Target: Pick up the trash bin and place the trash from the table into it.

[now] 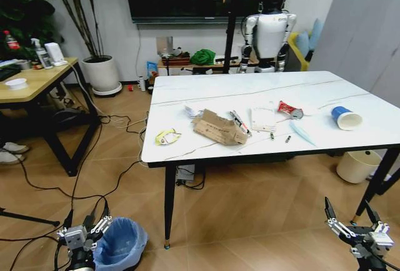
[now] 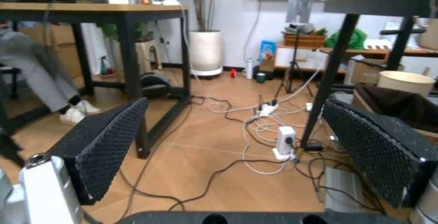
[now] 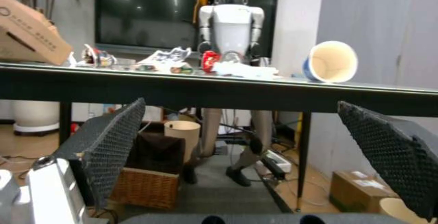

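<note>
The table (image 1: 250,87) has a white marble-look top strewn with trash: torn brown cardboard (image 1: 219,127), a yellow wrapper (image 1: 167,137), crumpled white paper (image 1: 195,108), a clear plastic pack (image 1: 263,119), a crushed red can (image 1: 287,109) and a blue-and-white cup (image 1: 345,117) on its side. The trash bin (image 1: 122,243), lined with a light blue bag, stands on the floor at lower left. My left gripper (image 1: 87,215) hangs open just left of the bin, holding nothing. My right gripper (image 1: 347,211) is open low by the table's front right leg. The right wrist view sees the table edge (image 3: 219,93) with the cup (image 3: 332,61) and can (image 3: 211,60) above it.
A beige bucket (image 1: 357,166) stands under the table's right end. A wooden desk (image 1: 37,80) is at the left, with cables (image 1: 119,121) across the floor between it and the table. A plant pot (image 1: 101,73) and a white humanoid robot (image 1: 270,34) stand at the back wall.
</note>
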{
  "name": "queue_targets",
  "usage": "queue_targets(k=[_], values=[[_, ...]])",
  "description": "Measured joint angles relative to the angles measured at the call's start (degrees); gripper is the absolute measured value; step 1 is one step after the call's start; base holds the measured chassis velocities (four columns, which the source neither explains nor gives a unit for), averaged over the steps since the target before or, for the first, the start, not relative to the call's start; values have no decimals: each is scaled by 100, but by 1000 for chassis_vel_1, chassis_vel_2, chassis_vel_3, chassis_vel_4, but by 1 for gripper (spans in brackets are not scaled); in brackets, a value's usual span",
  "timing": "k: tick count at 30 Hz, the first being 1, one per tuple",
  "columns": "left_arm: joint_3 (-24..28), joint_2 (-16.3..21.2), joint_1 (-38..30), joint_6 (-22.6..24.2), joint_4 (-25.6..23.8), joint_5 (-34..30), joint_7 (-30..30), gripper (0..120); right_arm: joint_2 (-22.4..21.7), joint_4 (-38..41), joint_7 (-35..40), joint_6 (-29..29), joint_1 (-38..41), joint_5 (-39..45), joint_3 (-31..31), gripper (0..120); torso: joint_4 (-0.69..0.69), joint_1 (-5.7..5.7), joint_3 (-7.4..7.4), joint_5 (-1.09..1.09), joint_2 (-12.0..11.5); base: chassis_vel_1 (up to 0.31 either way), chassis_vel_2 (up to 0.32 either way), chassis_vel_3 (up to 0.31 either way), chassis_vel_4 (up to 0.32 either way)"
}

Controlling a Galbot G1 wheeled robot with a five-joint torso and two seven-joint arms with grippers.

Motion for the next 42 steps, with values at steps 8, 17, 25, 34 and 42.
queue_targets(k=[8,17,25,34,42], values=[[-41,-17,30,-77,1,31,61,100,6,20,-1,12,-19,2,0,100,-1,-12,-4,1,-17,20,19,18,21],[-47,-32,9,-215,46,14,109,100,6,38,-4,23,-52,11,11,100,-1,-9,2,1,-7,0,0,0,0],[-51,-31,1,-246,64,-40,109,100,11,39,-7,25,-44,13,5,100,-1,-4,5,0,1,0,0,0,0],[-114,16,70,-262,165,-29,116,100,127,-35,-19,21,55,-44,-82,100,0,-34,-12,0,-49,0,0,0,0],[-143,56,63,-261,200,-85,114,100,182,-111,-41,48,83,-70,-116,100,-1,-97,-55,0,-154,0,0,0,0]])
